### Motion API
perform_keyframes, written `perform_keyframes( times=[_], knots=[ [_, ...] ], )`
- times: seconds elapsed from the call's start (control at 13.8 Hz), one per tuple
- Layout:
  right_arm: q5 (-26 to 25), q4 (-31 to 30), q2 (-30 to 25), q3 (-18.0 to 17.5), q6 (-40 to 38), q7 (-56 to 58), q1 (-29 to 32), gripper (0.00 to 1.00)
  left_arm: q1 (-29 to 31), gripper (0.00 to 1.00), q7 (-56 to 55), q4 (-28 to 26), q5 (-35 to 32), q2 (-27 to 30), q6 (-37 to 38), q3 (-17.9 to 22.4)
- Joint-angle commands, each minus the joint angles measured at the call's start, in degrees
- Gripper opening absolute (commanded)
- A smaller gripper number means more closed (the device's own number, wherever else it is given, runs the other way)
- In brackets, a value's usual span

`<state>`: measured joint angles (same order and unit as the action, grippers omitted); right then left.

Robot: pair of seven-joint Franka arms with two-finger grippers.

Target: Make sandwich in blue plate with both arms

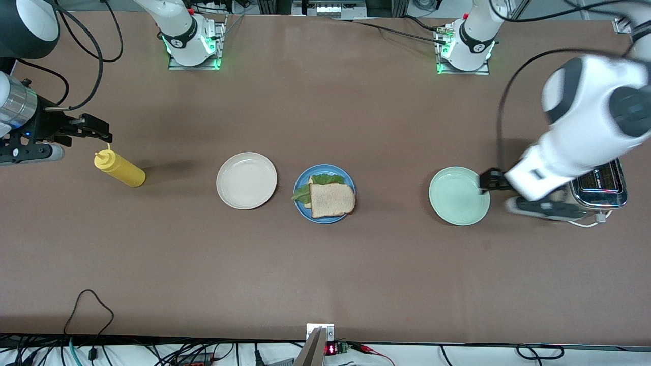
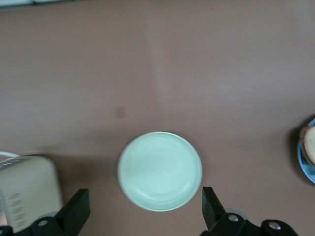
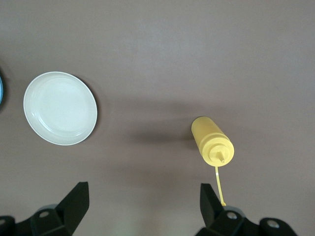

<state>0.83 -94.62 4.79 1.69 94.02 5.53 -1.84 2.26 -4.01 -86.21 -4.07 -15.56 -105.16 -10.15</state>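
Note:
The sandwich [image 1: 331, 199] lies on the blue plate [image 1: 346, 178] at the middle of the table: a square bread slice on top, ruffled green lettuce [image 1: 319, 181] sticking out beneath it. My left gripper [image 1: 483, 183] hangs open over the rim of a mint-green plate [image 1: 459, 195], holding nothing. In the left wrist view that mint-green plate [image 2: 160, 170] sits just ahead of the left gripper [image 2: 145, 211], with the blue plate's edge [image 2: 306, 167] at the side. My right gripper [image 1: 104, 133] is open and empty above a yellow mustard bottle [image 1: 120, 169].
A cream-white plate [image 1: 246, 180] stands beside the blue plate toward the right arm's end. A chrome toaster [image 1: 600, 190] stands beside the mint-green plate, under the left arm. The right wrist view shows the cream-white plate [image 3: 60, 108] and the mustard bottle [image 3: 212, 140].

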Motion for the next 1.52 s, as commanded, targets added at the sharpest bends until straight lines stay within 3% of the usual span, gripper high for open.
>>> perform_keyframes(
  times=[0.0, 0.14, 0.36, 0.72, 1.45],
  knots=[
    [0.22, -0.04, -0.39, -0.02, 0.81, -0.96, -0.18, 1.00, 3.89, 1.00, 2.49, 2.80, -1.38, 2.80, 5.55, 0.30],
    [0.22, -0.04, -0.39, -0.02, 0.81, -0.96, -0.18, 1.00, 2.14, 1.00, 5.23, 2.37, 0.28, 5.61, 10.04, 5.37],
    [0.22, -0.04, -0.39, -0.02, 0.81, -0.96, -0.10, 1.00, 1.52, 1.00, 5.06, 0.35, 4.15, 9.31, 14.35, 6.28],
    [0.22, -0.04, -0.39, -0.02, 0.90, -0.96, -0.01, 1.00, 1.69, 1.00, 2.53, -14.84, 4.77, 20.03, 9.36, 6.19],
    [0.13, -0.21, -0.30, -0.02, 0.99, -0.96, 0.08, 1.00, 1.78, 1.00, 3.21, -15.21, 4.25, 21.28, 12.52, 6.28]
  ],
)
